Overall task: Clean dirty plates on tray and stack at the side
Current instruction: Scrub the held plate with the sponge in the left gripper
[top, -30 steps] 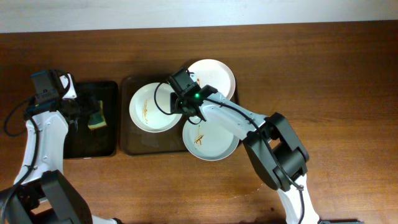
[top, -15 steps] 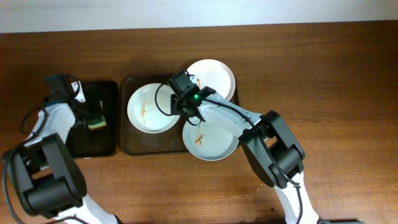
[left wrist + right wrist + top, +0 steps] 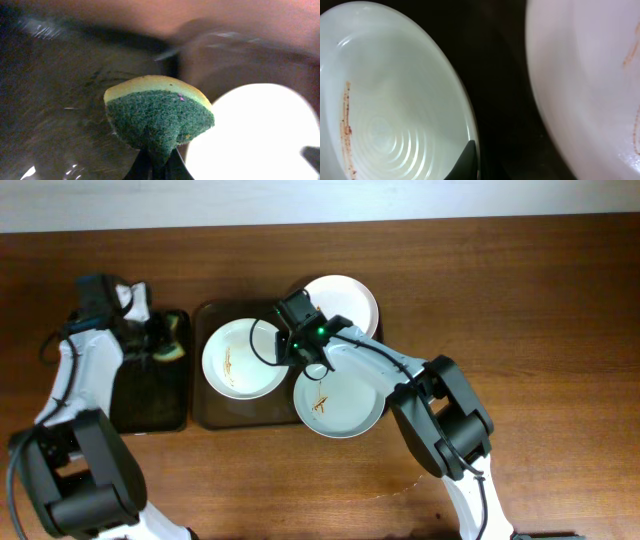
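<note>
Three dirty plates with brown-orange streaks lie on and around the brown tray [image 3: 240, 412]: a left plate [image 3: 235, 360], a back plate [image 3: 345, 300] and a front plate [image 3: 340, 405] overhanging the tray's right edge. My right gripper [image 3: 290, 352] is shut on the left plate's right rim; in the right wrist view one dark finger [image 3: 467, 160] lies inside that plate [image 3: 390, 110], and the back plate is to the right. My left gripper [image 3: 158, 343] is shut on a green-and-yellow sponge [image 3: 159, 117] over the black tray, its jaws pinching the sponge's lower corner.
A narrow black tray [image 3: 150, 405] lies left of the brown tray, its surface wet. The wooden table [image 3: 540, 330] stretches to the right of the plates. Both arms' links cross the table in front of the trays.
My left gripper closed on the sponge and carried it toward the black tray's back right corner. My right gripper closed on the left plate's rim, and that plate slid slightly left.
</note>
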You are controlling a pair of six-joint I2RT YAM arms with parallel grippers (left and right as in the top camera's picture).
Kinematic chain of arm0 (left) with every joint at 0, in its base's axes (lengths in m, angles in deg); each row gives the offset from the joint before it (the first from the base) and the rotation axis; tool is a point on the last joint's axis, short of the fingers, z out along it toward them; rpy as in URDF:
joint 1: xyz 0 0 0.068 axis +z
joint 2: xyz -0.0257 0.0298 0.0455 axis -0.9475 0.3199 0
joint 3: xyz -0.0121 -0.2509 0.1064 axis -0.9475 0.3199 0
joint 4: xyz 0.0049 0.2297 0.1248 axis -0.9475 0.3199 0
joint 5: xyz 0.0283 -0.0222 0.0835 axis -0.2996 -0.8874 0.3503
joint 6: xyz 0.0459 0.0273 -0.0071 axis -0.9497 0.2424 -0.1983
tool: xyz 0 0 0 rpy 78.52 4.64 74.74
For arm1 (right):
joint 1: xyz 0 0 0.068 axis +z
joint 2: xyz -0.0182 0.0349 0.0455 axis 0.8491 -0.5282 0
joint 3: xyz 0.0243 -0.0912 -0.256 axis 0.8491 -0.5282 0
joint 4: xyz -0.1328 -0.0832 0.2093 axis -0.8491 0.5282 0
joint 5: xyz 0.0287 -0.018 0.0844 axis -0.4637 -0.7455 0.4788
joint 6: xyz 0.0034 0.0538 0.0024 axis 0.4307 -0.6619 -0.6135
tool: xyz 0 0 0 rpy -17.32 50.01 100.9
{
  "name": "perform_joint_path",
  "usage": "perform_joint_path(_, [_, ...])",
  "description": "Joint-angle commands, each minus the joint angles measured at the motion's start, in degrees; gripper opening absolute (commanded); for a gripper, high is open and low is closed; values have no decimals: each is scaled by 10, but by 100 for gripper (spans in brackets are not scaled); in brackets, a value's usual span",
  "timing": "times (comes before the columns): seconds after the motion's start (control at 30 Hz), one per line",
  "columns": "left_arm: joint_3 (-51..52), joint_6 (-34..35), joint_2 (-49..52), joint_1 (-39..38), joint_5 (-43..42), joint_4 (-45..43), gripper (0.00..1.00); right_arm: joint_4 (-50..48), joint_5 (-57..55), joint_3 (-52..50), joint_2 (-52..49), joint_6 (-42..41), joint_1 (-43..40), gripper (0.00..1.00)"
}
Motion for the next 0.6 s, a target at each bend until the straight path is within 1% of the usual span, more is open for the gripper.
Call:
perform_joint_path(0.0, [-12,-38,-10,-73,-47,5,1,5,40,10,-5,9,-15,4])
perform_joint_path(0.13, [-10,-37,46,-144,-41,8,1,2,40,10,-5,9,-16,4])
perform_joint_path(0.23, [-10,45,102,-156,33,5,1,2,52,10,-5,9,-20,4])
perform_joint_path(0.27, [-10,59,121,-156,34,5,1,0,52,10,-5,9,-21,4])
perform_joint_path(0.37, [-10,66,148,-161,34,33,1,-4,57,10,-5,9,-22,4])
perform_joint_path(0.4, [-10,66,148,-161,34,52,1,-4,57,10,-5,9,-22,4])
perform_joint_path(0.43, [-10,66,148,-161,21,91,1,-4,57,10,-5,9,-22,4])
perform_joint_path(0.47, [-10,54,148,-161,-15,153,1,-4,57,10,-5,9,-22,4])
perform_joint_path(0.53, [-10,6,148,-166,-59,193,1,-6,57,10,-5,9,-22,4])
perform_joint_path(0.57, [-10,-14,148,-169,-63,198,1,-7,57,10,-5,9,-22,4])
